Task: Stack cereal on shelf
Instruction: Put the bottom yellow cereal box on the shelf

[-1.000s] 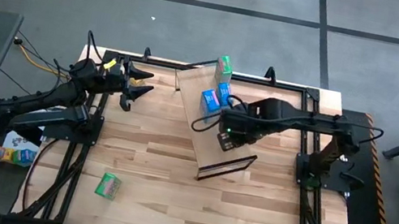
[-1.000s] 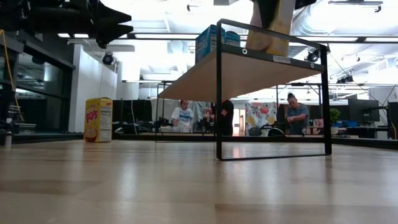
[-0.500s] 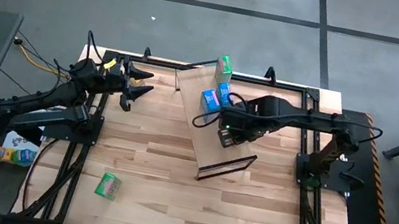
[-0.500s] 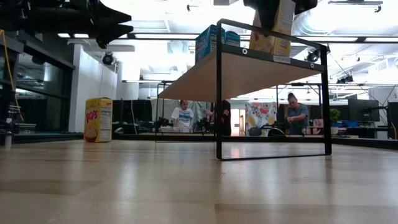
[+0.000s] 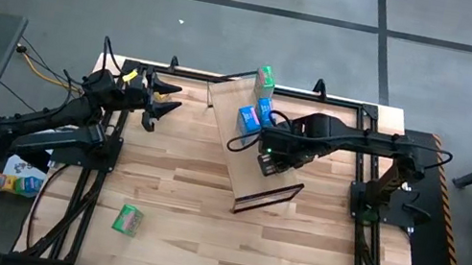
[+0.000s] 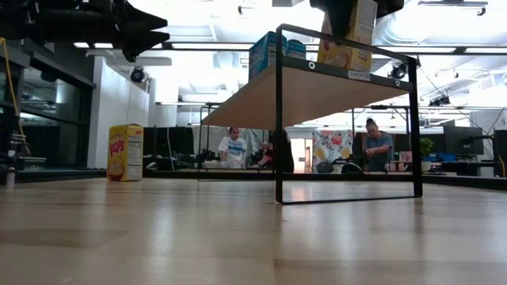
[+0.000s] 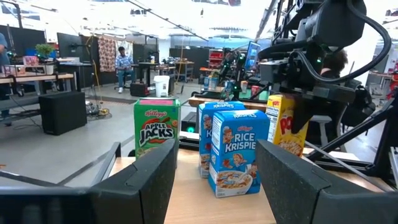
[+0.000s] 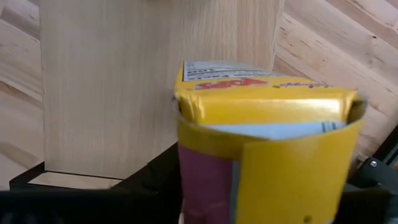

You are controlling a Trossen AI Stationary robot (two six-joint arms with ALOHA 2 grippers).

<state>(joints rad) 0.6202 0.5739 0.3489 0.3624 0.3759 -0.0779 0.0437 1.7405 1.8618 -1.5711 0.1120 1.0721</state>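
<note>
Right tool [image 5: 266,164] letting go of a yellow cereal box [image 6: 348,36], over the shelf [image 5: 246,159] near its dark-framed end. Low view: box upright, base at or just above the board, contact impossible to confirm. Right wrist view: box top [image 8: 264,99] fills part of the frame, shelf board directly beneath, so release axis is straight down.

Key relation: two blue boxes [image 5: 254,114] and one green box [image 5: 266,80] already on the shelf, further along toward the far end from the yellow box; clear gap between them and the yellow one. Long axis of the yellow box vertical, matching the standing neighbours.

Left tool [image 5: 159,104] hovering above the table's far-left corner, fingers spread wide, empty, looking across at the shelf.

Still off the shelf: second green box [image 5: 127,220] lying flat on the table [image 5: 175,200] near the front-left, and a second yellow box [image 6: 125,152] standing at the table's far side. Left arm nearer both, by judgement.

Next, probably: finish opening, back away.
</note>
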